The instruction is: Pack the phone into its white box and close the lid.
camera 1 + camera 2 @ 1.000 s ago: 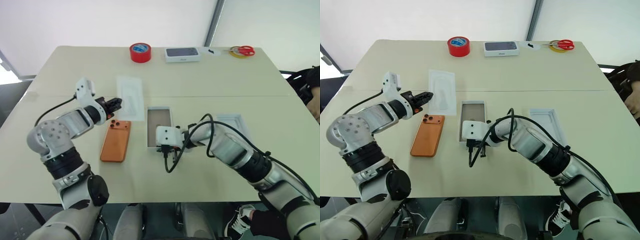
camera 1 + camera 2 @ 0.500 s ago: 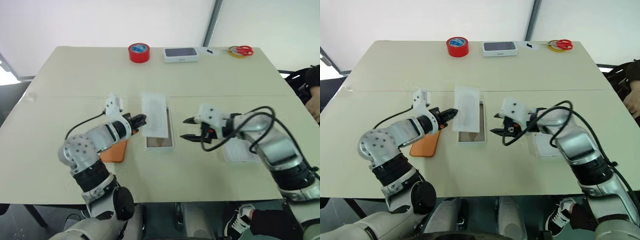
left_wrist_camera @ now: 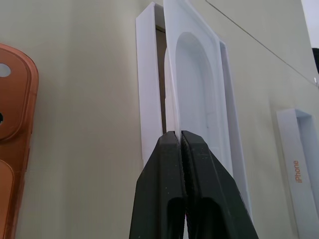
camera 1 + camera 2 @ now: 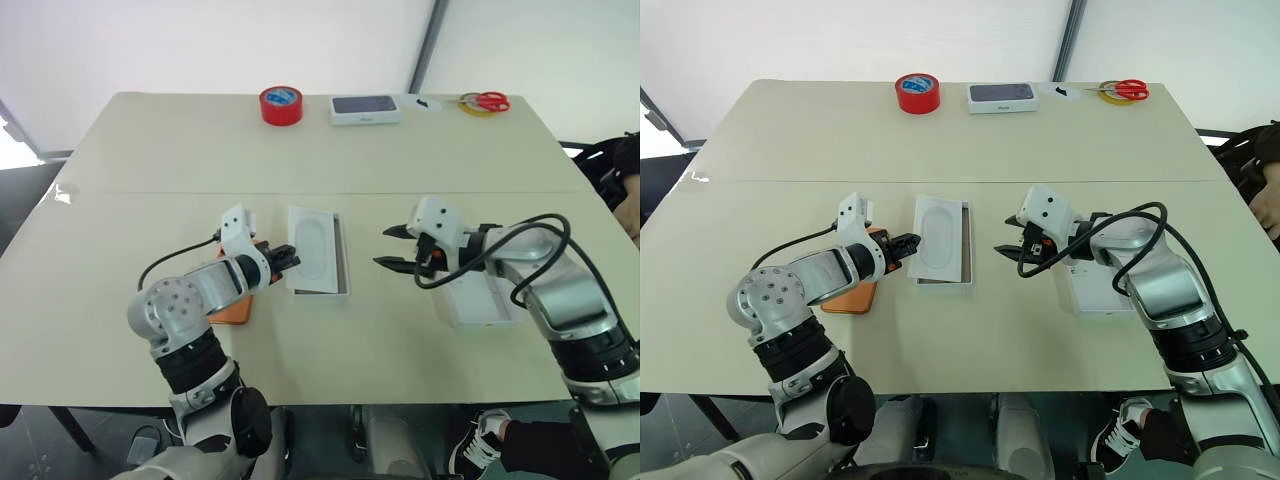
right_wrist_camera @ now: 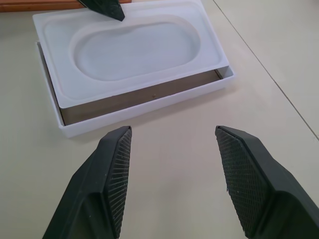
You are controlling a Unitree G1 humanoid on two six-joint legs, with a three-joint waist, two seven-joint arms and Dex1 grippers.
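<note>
The phone (image 4: 232, 300) lies back up on the table (image 4: 150, 150) near the front edge, left of centre, partly hidden under the left gripper (image 4: 290, 259). Just beside it to the right sits the white box (image 4: 343, 272), with a flat white card with an oval outline (image 4: 314, 262) lying tilted over it. The left gripper's fingers pinch the card's left edge. The right gripper (image 4: 391, 248) hovers apart from the box on its right, jaws spread and holding nothing. The lid (image 4: 482, 305) lies inside up, under the right arm. Along the far edge stand a red tape roll (image 4: 281, 104), a white box with a dark top (image 4: 365, 108) and scissors (image 4: 487, 100).

In the left wrist view, the black fingers (image 3: 164, 189) are pressed together on the card's rim; the phone's camera corner (image 3: 12, 109) and the lid's side with orange lettering (image 3: 296, 172) show at either side.

In the right wrist view, two fingers (image 5: 117, 174) stand wide apart before the box, whose brownish inside shows beneath the card.
</note>
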